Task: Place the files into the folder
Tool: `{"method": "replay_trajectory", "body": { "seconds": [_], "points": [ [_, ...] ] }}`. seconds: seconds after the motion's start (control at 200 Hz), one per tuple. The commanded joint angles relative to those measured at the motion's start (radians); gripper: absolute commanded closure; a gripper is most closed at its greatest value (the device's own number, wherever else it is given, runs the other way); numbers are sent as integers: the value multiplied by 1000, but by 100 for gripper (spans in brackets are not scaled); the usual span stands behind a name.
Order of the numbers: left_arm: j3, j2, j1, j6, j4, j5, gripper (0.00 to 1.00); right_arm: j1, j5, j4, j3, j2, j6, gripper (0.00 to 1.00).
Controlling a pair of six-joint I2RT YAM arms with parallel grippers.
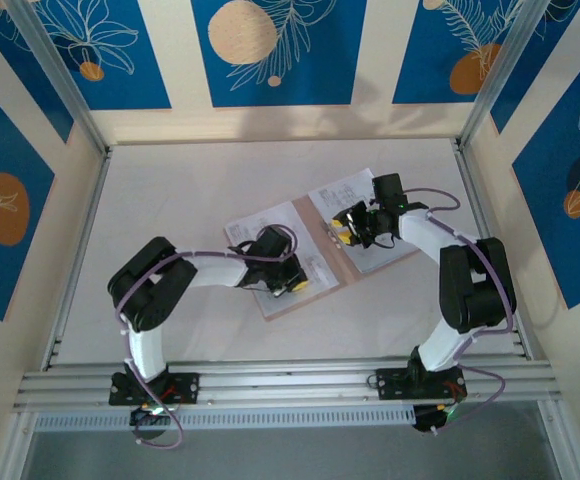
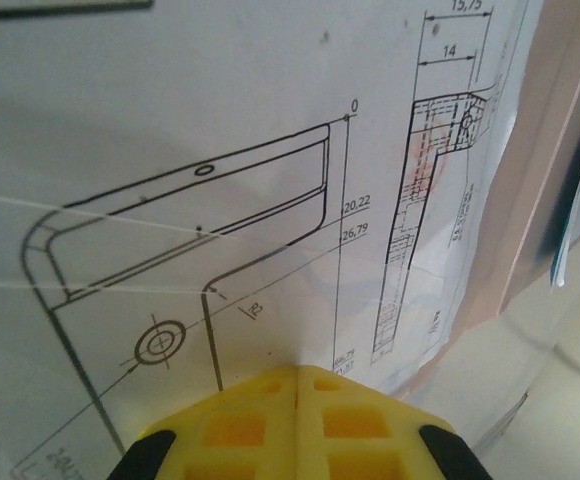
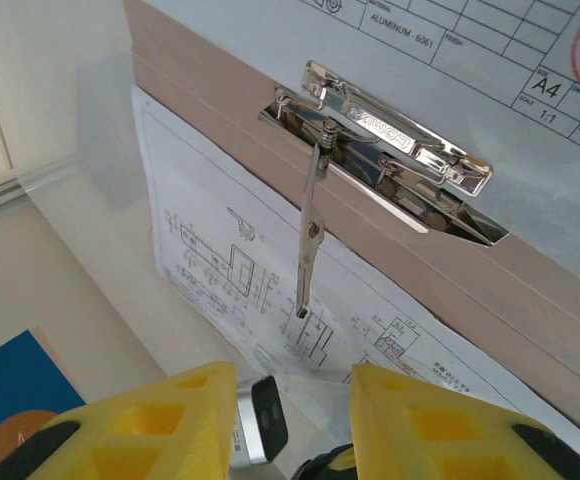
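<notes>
Open folder point(image 1: 310, 300) lying flat near the middle of the table point(image 1: 170, 190), with a printed sheet on each half: the left sheet point(image 1: 253, 228) beneath the left gripper point(image 1: 295, 284), the right sheet point(image 1: 338, 190) beneath the right gripper point(image 1: 348, 228). Left wrist view: the left gripper's yellow fingers are pressed together with nothing between them, tips down at the drawing sheet and apparently pinning it, though contact cannot be confirmed. Right wrist view: the right gripper's fingers are spread and empty, just short of the chrome lever clip point(image 3: 390, 130) on the folder's spine, whose lever point(image 3: 310, 240) is swung out over the paper. Handling, as judged: the sheets are light, limp and slippery on one another, likely to buckle or slide if pushed from one edge. They are best held by flat downward pressure or pinched at a free corner. The card folder is stiffer and is best taken at an outer edge. The rigid, sprung lever suits a fingertip push.
</notes>
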Motion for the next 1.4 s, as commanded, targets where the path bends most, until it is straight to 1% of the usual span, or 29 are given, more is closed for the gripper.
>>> {"method": "replay_trajectory", "body": {
  "seconds": [0.0,0.37,0.75,1.395],
  "points": [
    [20,51,-20,12,-32,17,100,-3,1,32,11,22,21,66],
    [76,90,-30,24,-44,31,100,-24,17,32,32,65,5,71],
    [78,92,-30,24,-50,30,100,-30,-1,45,63,102,2,74],
    [74,87,-30,24,-51,28,100,-16,-15,54,72,121,7,82]
  ]
}}
